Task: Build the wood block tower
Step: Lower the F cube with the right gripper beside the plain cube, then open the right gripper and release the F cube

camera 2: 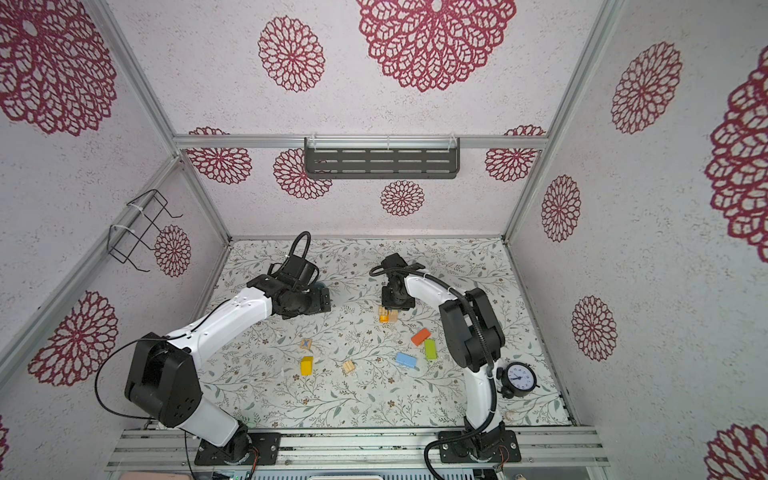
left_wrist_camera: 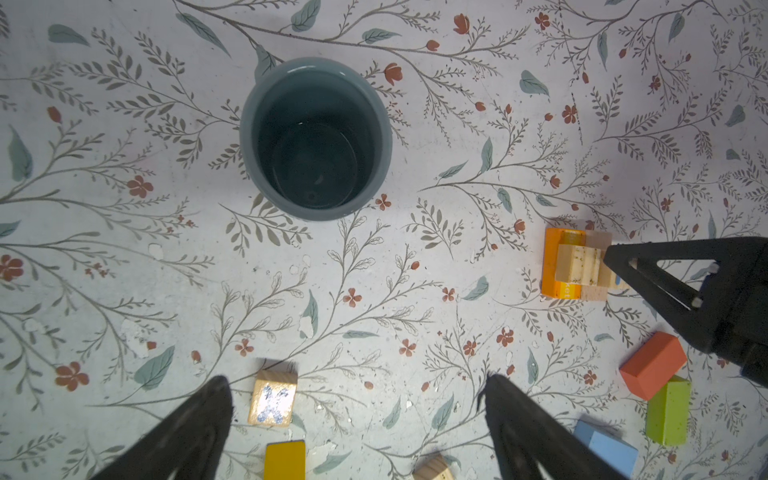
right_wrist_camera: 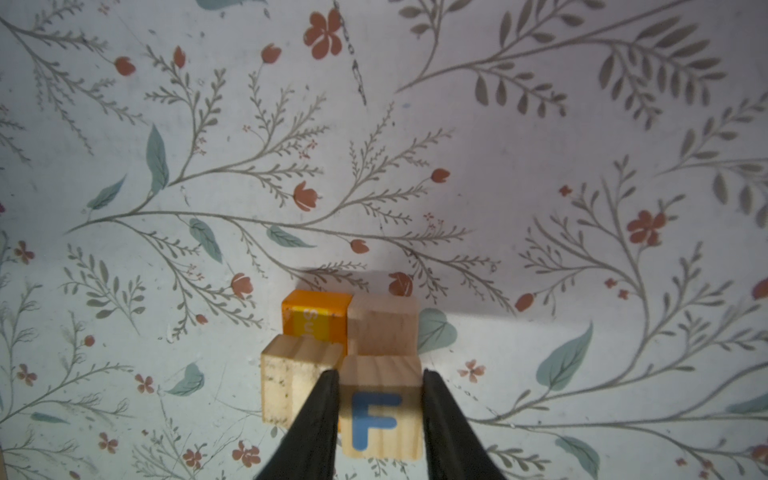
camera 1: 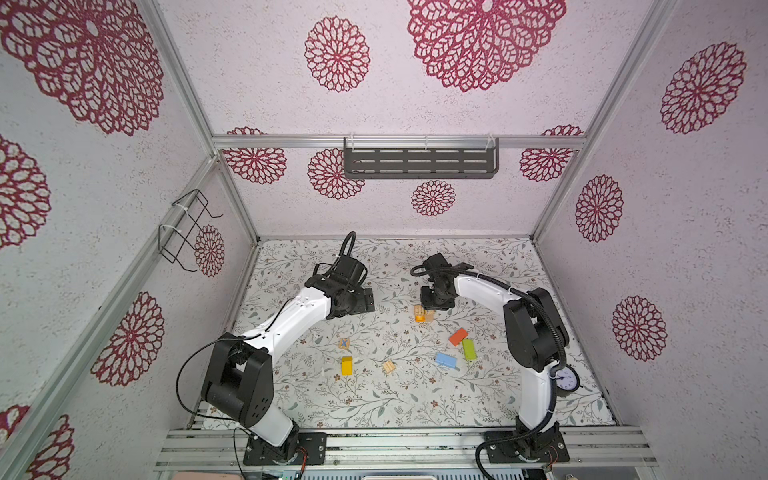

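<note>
My right hand [right_wrist_camera: 379,372] straddles the natural wooden cube with a blue F [right_wrist_camera: 380,419] at the small block tower [camera 1: 424,314], centre of the tabletop [camera 1: 374,399]; I cannot tell whether it pinches. My left hand [left_wrist_camera: 356,379], at the tower's 9 o'clock, is spread wide.

Matt bare-wood F cube [right_wrist_camera: 380,409], glossy cup [left_wrist_camera: 248,133]

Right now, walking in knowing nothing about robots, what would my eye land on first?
Probably the right claw, straddling a wooden cube lettered F in a small huddle with an orange block, mid-table. Next, a red block, green block, blue block and yellow block lie scattered nearer the robot's base on the flowery table. The left claw hangs wide open near a teal cup.
</note>
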Tool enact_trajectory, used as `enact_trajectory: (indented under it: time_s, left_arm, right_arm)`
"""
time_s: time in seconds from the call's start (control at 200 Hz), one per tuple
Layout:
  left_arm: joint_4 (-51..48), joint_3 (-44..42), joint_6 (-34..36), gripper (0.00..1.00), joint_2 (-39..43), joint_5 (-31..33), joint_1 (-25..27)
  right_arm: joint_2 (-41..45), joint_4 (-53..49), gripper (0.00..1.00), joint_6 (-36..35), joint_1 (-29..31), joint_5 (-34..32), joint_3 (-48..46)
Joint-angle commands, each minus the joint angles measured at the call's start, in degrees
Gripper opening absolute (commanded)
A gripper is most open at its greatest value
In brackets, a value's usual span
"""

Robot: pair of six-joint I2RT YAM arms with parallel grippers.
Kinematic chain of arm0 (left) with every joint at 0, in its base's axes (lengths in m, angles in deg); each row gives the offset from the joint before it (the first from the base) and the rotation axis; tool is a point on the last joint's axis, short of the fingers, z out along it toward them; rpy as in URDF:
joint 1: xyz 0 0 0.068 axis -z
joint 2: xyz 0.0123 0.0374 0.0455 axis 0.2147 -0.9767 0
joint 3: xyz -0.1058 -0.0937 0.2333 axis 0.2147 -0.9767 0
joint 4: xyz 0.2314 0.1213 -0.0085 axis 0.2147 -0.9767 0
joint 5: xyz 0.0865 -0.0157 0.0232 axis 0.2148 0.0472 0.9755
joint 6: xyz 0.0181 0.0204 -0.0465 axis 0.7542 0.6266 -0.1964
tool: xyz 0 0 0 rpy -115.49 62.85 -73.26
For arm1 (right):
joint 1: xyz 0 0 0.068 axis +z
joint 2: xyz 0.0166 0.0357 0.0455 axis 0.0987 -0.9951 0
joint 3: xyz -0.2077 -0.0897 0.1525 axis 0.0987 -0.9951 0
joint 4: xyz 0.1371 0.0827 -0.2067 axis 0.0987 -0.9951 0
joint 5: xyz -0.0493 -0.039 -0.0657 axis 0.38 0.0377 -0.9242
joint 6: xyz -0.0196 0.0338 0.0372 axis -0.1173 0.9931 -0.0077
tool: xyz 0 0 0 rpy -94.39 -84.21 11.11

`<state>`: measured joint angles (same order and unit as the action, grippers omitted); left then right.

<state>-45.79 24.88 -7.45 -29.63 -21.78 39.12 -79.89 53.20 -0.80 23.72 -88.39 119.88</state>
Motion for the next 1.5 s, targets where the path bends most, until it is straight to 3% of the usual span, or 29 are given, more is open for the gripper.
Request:
enact_trajectory:
  time_s: [0.0,0.19,0.5,0.695,0.931,1.086,1.296,1.496]
  left_arm:
    - [-0.3,0.1,0.1,0.97,1.1,-0.2,-0.4]
    - [-0.1,0.1,0.2,0.97,1.3,-1.1,-0.4]
    - [0.1,2.0,0.0,0.99,0.4,-2.6,-0.1]
    - [0.5,6.8,0.2,0.94,-4.7,-3.5,1.9]
    - [1.3,14.6,-0.9,0.87,-13.7,-3.1,5.9]
    - [1.5,19.4,-2.0,0.77,-19.3,-3.4,8.0]
    - [4.3,22.2,-4.4,0.49,-26.1,-5.1,9.4]
    - [6.6,22.2,-6.1,0.37,-29.2,-5.8,9.8]
  right_arm:
    - [0.9,-0.1,0.45,0.8,-0.5,0.6,0.6]
    - [1.0,0.0,0.52,0.8,-0.5,0.6,1.1]
    - [4.1,-1.3,0.5,0.0,-1.0,-1.0,2.0]
    - [8.0,-1.1,0.24,-1.4,-3.2,-0.2,-0.7]
    - [11.7,1.9,0.1,-2.0,-7.0,3.0,-6.6]
    - [12.2,4.3,0.04,-2.4,-8.4,6.0,-9.5]
    - [11.8,8.6,0.02,-1.6,-10.2,11.8,-12.6]
    - [10.4,10.2,0.01,-1.4,-10.2,14.0,-12.6]
